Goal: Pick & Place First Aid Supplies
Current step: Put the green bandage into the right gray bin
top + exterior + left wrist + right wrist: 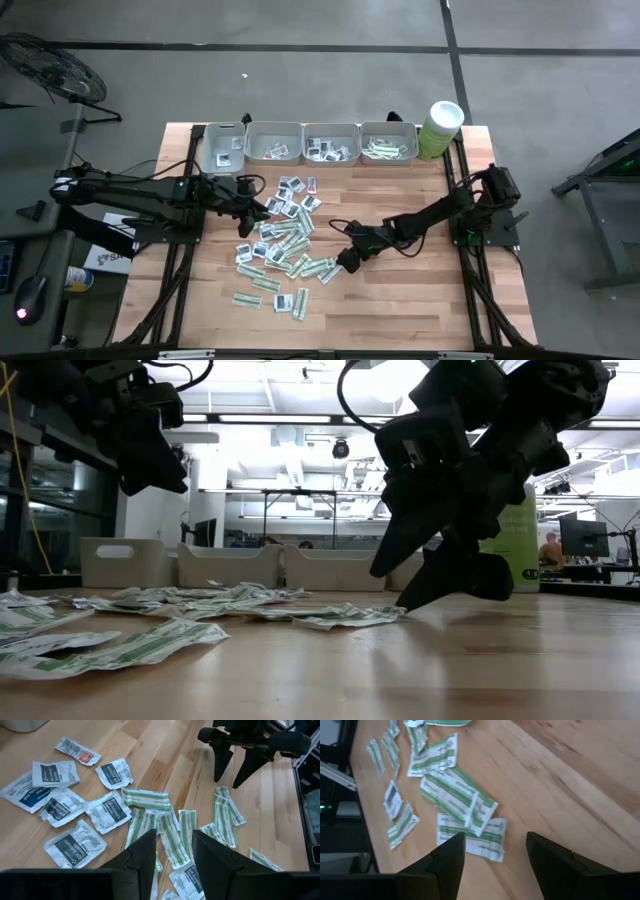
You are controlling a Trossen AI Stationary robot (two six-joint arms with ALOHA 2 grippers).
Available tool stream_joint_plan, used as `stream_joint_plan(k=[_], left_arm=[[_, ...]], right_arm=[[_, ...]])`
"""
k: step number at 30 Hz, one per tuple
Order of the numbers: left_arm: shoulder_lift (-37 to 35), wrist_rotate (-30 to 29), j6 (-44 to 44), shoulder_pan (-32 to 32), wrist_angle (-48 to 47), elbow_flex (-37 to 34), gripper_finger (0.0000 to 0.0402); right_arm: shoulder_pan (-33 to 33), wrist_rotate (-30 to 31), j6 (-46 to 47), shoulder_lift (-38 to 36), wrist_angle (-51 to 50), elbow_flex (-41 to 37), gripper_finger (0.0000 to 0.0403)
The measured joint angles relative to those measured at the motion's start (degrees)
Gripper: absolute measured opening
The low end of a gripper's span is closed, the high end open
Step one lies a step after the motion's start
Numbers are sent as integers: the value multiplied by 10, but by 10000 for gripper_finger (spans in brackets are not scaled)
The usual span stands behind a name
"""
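Wooden slatted table (400,300) on grey floor. Four grey rectangular plastic trays (273,142) line the far edge, tall pale green cylinder tub with white lid (440,128) at the far right corner. Small flat first aid sachets (285,245), green-white strips and squarish white ones with dark marks, lie scattered loose across the table's middle, toward the left. Left gripper (262,212) hangs over the far part of the scatter, fingers (142,857) parted, nothing between them. Right gripper (345,262) sits low at the scatter's right edge, tips by the table, fingers (451,851) half open, empty; green-white strips lie just beyond them.
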Motion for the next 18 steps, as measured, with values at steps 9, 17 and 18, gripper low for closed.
stream_joint_plan(k=[9, 17, 18], left_arm=[[0, 0, 0, 0, 0, 0, 126], [0, 0, 1, 0, 0, 0, 126], [0, 0, 1, 0, 0, 0, 126]], right_arm=[[9, 6, 18, 0, 1, 0, 204], [12, 10, 83, 0, -2, 0, 204], [12, 10, 91, 0, -3, 0, 204]])
